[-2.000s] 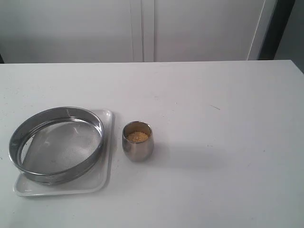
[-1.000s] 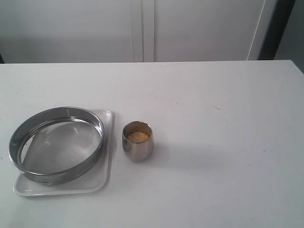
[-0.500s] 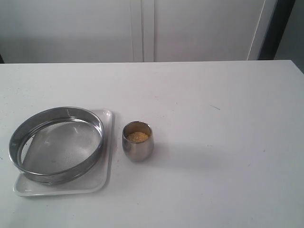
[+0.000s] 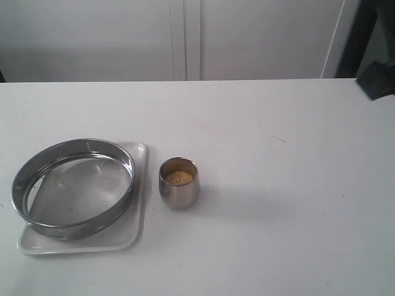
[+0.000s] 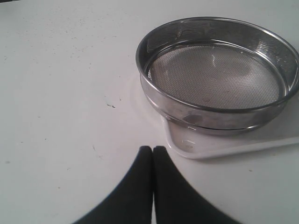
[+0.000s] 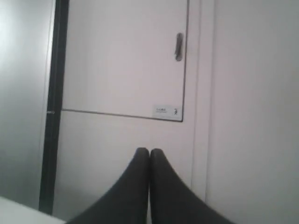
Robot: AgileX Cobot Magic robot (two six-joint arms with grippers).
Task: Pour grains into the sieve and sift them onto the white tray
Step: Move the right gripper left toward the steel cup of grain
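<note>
The sieve (image 4: 79, 191), a wide steel ring with grey mesh, sits on the white tray (image 4: 132, 238) at the left of the table. Its mesh is bare. Golden-yellow grains (image 4: 179, 177) fill the bottom of a small steel cup (image 4: 179, 190) just right of the tray. My left gripper (image 5: 152, 150) is shut and empty, low over the table near the corner of the tray (image 5: 219, 149), short of the sieve (image 5: 205, 116). My right gripper (image 6: 149, 151) is shut and empty, facing a cabinet door, away from the table.
A dark blurred arm part (image 4: 376, 79) shows at the exterior view's right edge. White cabinet doors (image 4: 185, 37) stand behind the table. Bare white tabletop (image 4: 290, 185) lies right of the cup.
A dark blurred arm part has come into the exterior view at the upper right edge. Sieve, tray and cup have not moved.
</note>
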